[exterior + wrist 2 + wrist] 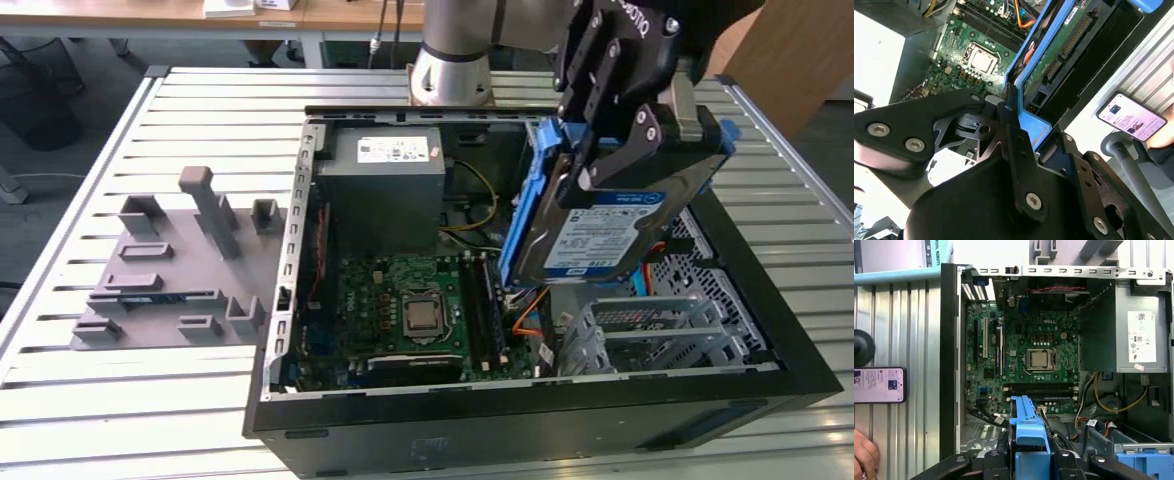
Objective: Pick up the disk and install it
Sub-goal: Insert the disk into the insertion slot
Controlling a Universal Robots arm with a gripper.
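The disk (607, 228) is a flat silver rectangle with a glossy blue-and-white label and blue plastic rails along its long sides. It hangs steeply tilted over the open computer case (534, 420), toward the exterior view's right. The gripper (625, 165) is matte black, built of jointed links with bright screw heads. Its 2 fingers (650, 125) are closed onto the disk's upper end, pinching it across its width. In the first wrist view, a blue rail (1029, 432) stands between them.

The disk's lower end sits just above the perforated metal drive bay (654, 330) and beside orange cables; whether it touches either cannot be told. The case's black wall runs close along the disk at the exterior view's right. Toward the exterior view's left, the green motherboard (407, 310) lies flat and uncovered, and the grey box-shaped power supply (387, 190) fills the far corner. The ribbed metal table (134, 400) carries a grey blocky fixture (174, 270).
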